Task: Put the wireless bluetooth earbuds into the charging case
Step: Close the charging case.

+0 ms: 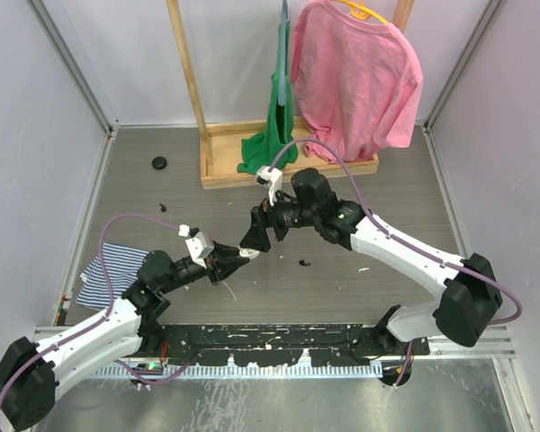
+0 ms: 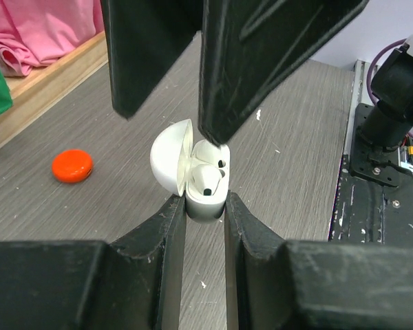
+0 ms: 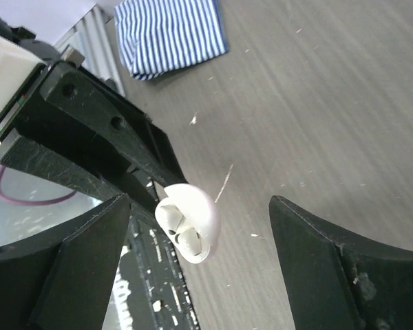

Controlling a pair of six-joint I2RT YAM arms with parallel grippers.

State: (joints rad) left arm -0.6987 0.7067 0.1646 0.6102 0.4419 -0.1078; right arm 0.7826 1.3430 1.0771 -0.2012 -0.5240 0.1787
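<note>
The white charging case point(image 2: 205, 196) has its lid point(image 2: 171, 163) swung open, and two white earbuds point(image 2: 208, 180) sit in it. My left gripper point(image 2: 205, 210) is shut on the case's base and holds it above the table. In the top view the case point(image 1: 249, 255) is at the tips of the left gripper point(image 1: 243, 255). My right gripper point(image 1: 257, 236) is open, its fingers point(image 2: 248, 55) just above and beside the case. In the right wrist view the case point(image 3: 189, 223) lies between the spread right fingers point(image 3: 76, 261), touching neither.
A striped cloth point(image 1: 108, 270) lies at the left front. A wooden rack point(image 1: 252, 153) holds a pink shirt point(image 1: 355, 76) and a green garment point(image 1: 274, 117) at the back. An orange disc point(image 2: 72, 166) and a black disc point(image 1: 159, 163) lie on the table. Black rail point(image 1: 279, 342) along the front.
</note>
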